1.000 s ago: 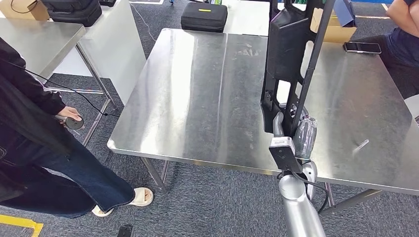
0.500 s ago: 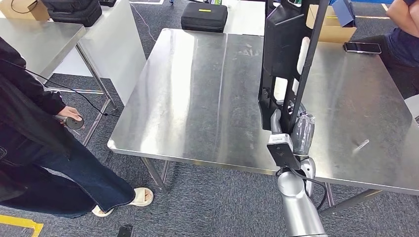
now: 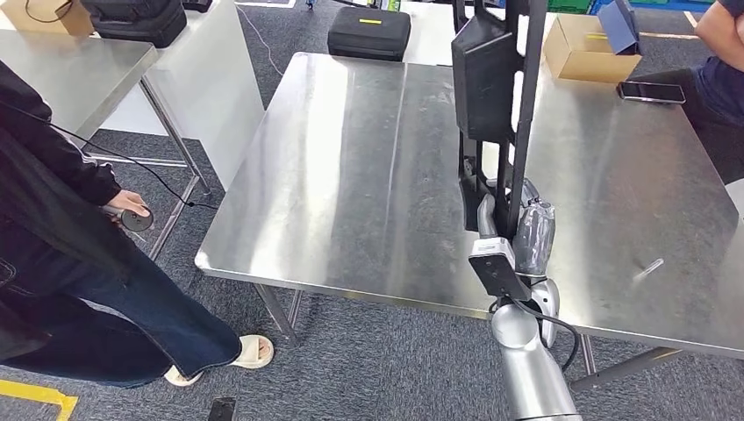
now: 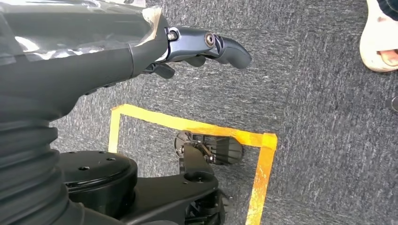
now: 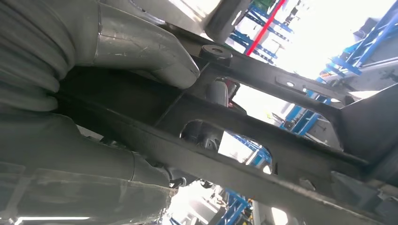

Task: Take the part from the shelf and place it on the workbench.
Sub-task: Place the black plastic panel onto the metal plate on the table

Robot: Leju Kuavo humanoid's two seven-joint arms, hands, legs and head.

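**Over the worktop: black part held upright in right robot hand**

Centre-right of head view: right robot hand (image 3: pixel 513 230) wrapped round lower end of long black part (image 3: pixel 488 96), above near edge of steel worktop (image 3: pixel 351 175). Part stands near vertical, upper end running off top of frame, lower end at the hand; can't tell whether it touches the worktop. Right wrist view: thick grey thumb (image 5: pixel 141 44) pressed against the part's black frame (image 5: pixel 244 136), darker fingers behind it, so firmly clasped.

Left wrist view: left robot hand (image 4: pixel 187 47) hangs over grey carpet (image 4: pixel 319 93) w/ yellow tape outline (image 4: pixel 197 125); fingers extended, nothing in them.

Left of head view: person in dark jacket & jeans (image 3: pixel 61 263), small round black device (image 3: pixel 134 218) in one hand. Upper right: cardboard box (image 3: pixel 583 46) and phone (image 3: pixel 650 91) on far side of worktop, another person's arm (image 3: pixel 721 26) at corner. Top centre: black case (image 3: pixel 368 32) just beyond worktop's far edge. Top left: second steel table (image 3: pixel 70 74).
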